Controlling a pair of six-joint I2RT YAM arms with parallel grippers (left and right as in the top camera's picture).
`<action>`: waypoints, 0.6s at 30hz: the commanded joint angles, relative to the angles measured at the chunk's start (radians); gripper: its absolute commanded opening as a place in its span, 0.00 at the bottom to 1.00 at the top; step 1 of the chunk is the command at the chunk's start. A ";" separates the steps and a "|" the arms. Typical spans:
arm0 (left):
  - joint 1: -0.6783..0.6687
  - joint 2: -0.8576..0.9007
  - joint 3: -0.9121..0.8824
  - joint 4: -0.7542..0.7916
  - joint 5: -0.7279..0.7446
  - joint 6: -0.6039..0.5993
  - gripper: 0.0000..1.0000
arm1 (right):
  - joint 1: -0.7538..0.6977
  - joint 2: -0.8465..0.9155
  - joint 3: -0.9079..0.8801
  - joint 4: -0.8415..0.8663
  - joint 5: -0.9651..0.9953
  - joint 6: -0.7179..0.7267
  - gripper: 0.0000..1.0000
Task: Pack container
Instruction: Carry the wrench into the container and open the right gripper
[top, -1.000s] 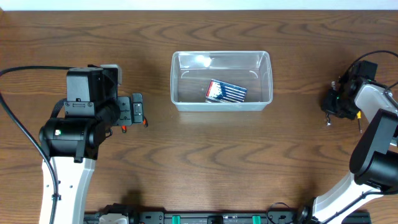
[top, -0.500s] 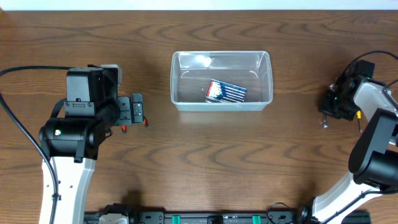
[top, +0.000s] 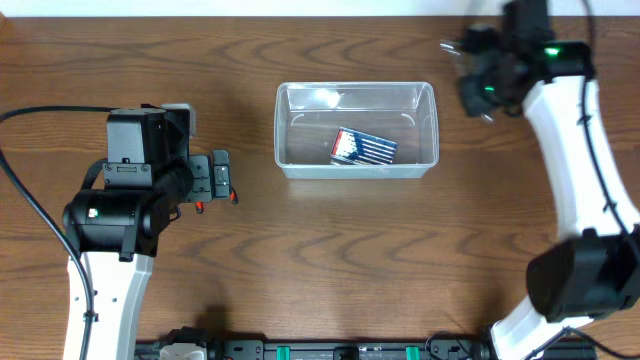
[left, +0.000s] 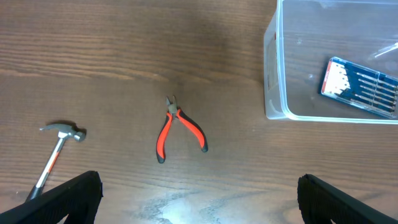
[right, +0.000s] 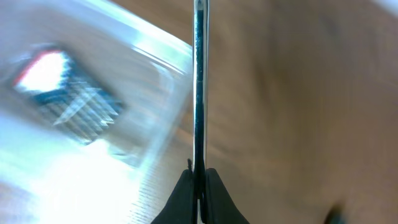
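The clear container (top: 283, 132) stands at the table's middle and holds a blue and white striped pack (top: 363, 148). It also shows in the left wrist view (left: 272, 74) and, blurred, in the right wrist view (right: 158, 53). My right gripper (top: 480, 88) is just right of the container's far right corner, raised, and shut on a thin shiny metal tool (right: 199, 74). My left gripper (left: 199, 182) is open and empty, left of the container. Red-handled pliers (left: 180, 130) and a small hammer (left: 57, 152) lie on the table below it.
The brown wooden table (top: 350, 260) runs on all sides. The left arm's body (top: 125, 200) stands at the left. The right arm (top: 580, 180) reaches up along the right side. The table's far edge is close behind the right gripper.
My right gripper has swung from the table's right edge up and left to the container's far right corner, with the thin tool in it. The left arm has not moved.
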 joint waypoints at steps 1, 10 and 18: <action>-0.002 0.002 0.018 -0.003 -0.011 0.007 0.98 | 0.106 0.009 0.005 -0.013 -0.011 -0.307 0.01; -0.002 0.002 0.018 -0.015 -0.011 0.007 0.98 | 0.242 0.196 0.003 0.010 -0.093 -0.640 0.01; -0.002 0.002 0.018 -0.021 -0.012 0.007 0.98 | 0.226 0.392 0.003 0.190 -0.088 -0.516 0.01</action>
